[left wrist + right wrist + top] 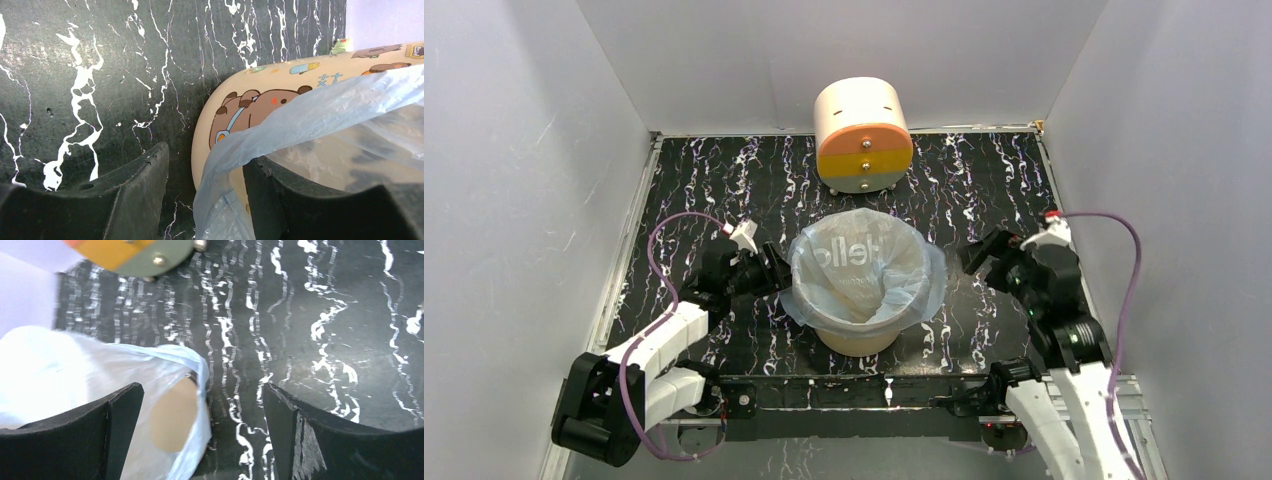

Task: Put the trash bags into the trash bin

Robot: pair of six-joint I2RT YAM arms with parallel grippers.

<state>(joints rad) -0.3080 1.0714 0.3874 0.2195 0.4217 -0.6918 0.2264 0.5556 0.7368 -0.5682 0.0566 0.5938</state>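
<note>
Left gripper [771,269] sits half-open astride the left rim of the bin [864,342]. The bag's [844,250] hem drapes across its inner finger, and I see no real pinch. The right gripper [980,256] gapes wide and holds nothing, just off the bin's right side. The bag already lines the bin, cuffed over the rim all round. To my eye the job now is settling that cuff: draw the film down gently and evenly, since a hard tug could tear it or tip the light bin on the counter [994,180].
</note>
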